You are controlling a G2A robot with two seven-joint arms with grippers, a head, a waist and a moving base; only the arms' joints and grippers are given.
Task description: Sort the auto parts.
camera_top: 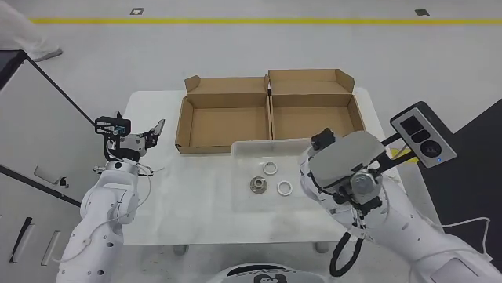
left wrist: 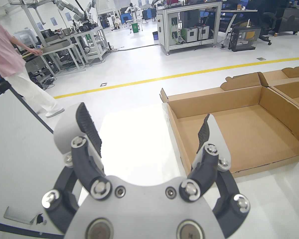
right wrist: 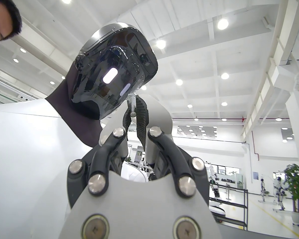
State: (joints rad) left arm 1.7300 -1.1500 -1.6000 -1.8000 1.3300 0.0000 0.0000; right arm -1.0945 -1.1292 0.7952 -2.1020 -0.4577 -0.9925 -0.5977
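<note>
While the left pincer (left wrist: 145, 111) gapes wide, right pincer (right wrist: 136, 112) clamped on a metal pin (right wrist: 132, 105).

Left box (camera_top: 222, 126) and right box (camera_top: 314, 122) touching side by side at the table's (camera_top: 188, 204) far edge; tray (camera_top: 249, 149) just before them, holding far ring (camera_top: 269, 168), hub (camera_top: 256, 183), near ring (camera_top: 285, 188); pin (right wrist: 132, 106) clamped in the right gripper (right wrist: 135, 109).

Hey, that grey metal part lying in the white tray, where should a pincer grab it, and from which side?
Probably from straight above, pinching across its outer rim. The grey metal part lies flat in the white tray, apart from the two white rings, so its sides look free. Its finer shape is unclear.
</note>
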